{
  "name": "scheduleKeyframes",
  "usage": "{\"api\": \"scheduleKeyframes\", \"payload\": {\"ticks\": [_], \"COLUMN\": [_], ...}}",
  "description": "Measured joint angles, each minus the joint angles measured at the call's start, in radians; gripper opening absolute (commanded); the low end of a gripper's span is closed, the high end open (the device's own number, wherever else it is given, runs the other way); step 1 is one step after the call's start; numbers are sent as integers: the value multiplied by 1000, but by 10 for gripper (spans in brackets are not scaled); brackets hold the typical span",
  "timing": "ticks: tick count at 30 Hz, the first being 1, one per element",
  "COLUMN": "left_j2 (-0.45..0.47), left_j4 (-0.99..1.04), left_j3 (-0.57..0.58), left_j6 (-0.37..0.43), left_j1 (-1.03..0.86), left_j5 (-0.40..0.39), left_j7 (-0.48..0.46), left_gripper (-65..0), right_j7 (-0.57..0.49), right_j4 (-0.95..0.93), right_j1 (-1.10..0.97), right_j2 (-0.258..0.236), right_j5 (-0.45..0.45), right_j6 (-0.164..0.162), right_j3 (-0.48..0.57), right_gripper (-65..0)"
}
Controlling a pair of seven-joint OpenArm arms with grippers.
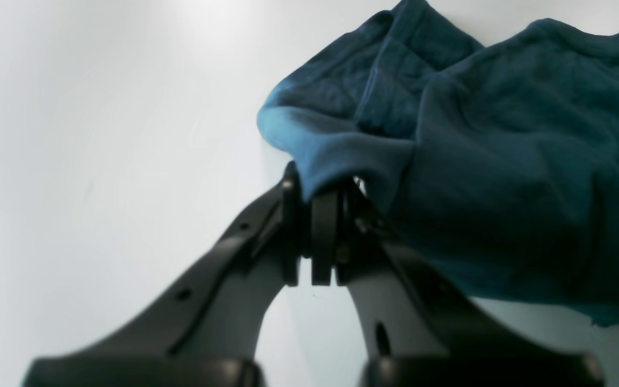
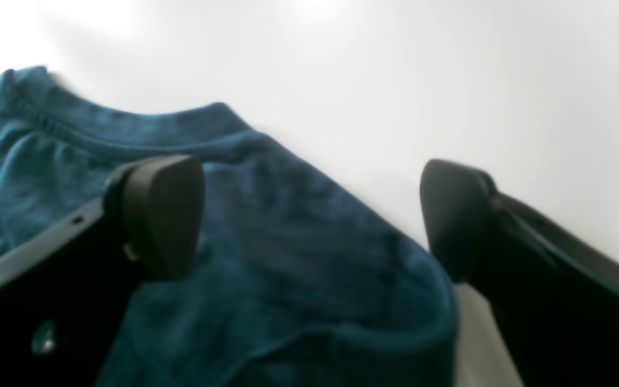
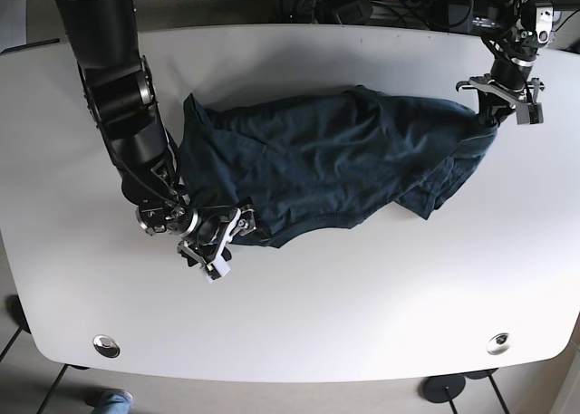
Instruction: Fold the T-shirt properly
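Note:
A dark blue T-shirt [image 3: 326,165] lies crumpled across the middle of the white table [image 3: 362,296]. At the far right, my left gripper [image 3: 494,115] is shut on a fold of the shirt's edge; the left wrist view shows that gripper [image 1: 321,188] pinching the T-shirt [image 1: 503,161] fabric. At the shirt's near left corner my right gripper [image 3: 231,235] stands open. In the right wrist view the fingers [image 2: 162,215] are wide apart on either side of the T-shirt [image 2: 299,258], with the collar band just beyond them.
Two metal discs [image 3: 106,344] [image 3: 497,342] sit near the table's front corners. Cables [image 3: 381,2] lie behind the back edge. My right arm [image 3: 113,88] reaches down along the table's left side.

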State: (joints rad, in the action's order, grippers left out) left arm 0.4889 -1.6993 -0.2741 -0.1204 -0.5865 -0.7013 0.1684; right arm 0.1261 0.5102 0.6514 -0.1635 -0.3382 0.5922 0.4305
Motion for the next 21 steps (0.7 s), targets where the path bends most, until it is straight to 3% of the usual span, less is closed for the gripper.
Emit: {"api": "scheduleKeyframes", "payload": {"ticks": [5, 8, 11, 16, 21], "left_j2": [0, 1, 0, 0, 0], "left_j4": [0, 0, 0, 0, 0], "left_j3": [0, 0, 0, 0, 0], "left_j6": [0, 1, 0, 0, 0], "left_j1": [2, 2, 2, 2, 2], "left_j5": [0, 0, 0, -2, -3], "left_j7": [0, 0, 0, 0, 0], "left_gripper": [-640, -640, -640, -640, -640], "right_j7": [-38, -45, -45, -35, -6], "right_j4": [62, 78, 78, 77, 156], "right_j1": [-65, -88, -94, -100, -141], "right_j2": [26, 34, 39, 44, 35], "right_j5": [-11, -16, -19, -18, -22], "right_j6": [4, 3, 4, 4, -10], "right_j3": [2, 2, 2, 2, 0], "right_gripper": [-68, -212, -308, -629, -634]}}
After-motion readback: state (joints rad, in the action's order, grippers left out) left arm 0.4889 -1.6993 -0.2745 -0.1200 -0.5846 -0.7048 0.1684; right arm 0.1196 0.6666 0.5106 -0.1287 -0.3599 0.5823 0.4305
